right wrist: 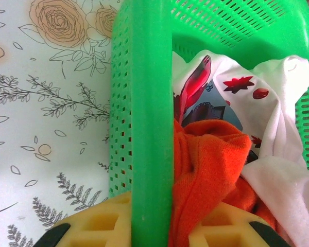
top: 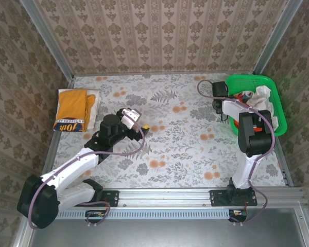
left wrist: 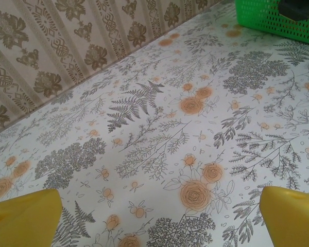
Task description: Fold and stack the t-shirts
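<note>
Retrieval of the next tee from the green basket (right wrist: 152, 103) is judged to be the step in hand. The right tool (right wrist: 154, 226) is seen with its fingers apart, astride the basket's rim: one outside over the worktop (right wrist: 41, 128), one inside against the orange-red t-shirt (right wrist: 211, 159), which lies bunched beside a printed white t-shirt (right wrist: 237, 64). Both fingers should be brought inside the wall before closing, so that orange cloth alone is pinched and the mesh is left free. The left tool (left wrist: 159, 213) is held wide apart, nothing between its fingers, above bare worktop. At the upper left of the top view a mustard t-shirt (top: 72, 105) lies folded on a folded white t-shirt (top: 94, 100). Its navy band carries white lettering, too small to be read surely. No writing is made out on the red print.
</note>
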You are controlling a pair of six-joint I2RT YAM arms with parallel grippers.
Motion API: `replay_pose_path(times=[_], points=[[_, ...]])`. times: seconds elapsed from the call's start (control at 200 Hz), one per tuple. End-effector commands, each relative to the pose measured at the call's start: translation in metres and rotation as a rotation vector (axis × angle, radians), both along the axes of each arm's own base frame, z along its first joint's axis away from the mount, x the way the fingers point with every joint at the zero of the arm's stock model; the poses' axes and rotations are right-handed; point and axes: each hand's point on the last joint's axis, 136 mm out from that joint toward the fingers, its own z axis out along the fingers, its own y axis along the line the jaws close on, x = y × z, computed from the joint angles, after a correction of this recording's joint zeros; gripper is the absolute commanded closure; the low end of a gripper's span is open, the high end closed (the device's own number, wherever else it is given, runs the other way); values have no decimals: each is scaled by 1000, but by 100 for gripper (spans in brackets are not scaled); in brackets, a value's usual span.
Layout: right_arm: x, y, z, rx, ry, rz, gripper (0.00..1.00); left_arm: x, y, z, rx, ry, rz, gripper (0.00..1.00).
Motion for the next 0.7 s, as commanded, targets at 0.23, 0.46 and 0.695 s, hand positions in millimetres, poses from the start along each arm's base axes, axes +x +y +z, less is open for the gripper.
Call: replay_pose_path(times=[0.23,0.46,0.695], points=[[-3,-10,-3,-50,65,43,86,6,-8,12,2,-48,-18,0],[-5,15,49,120,-131,62,46,7,-16,13,-12,-46,-39,0],[-30,8,100,341,-431,-100,34,1,-43,12,-7,-50,-121,0]])
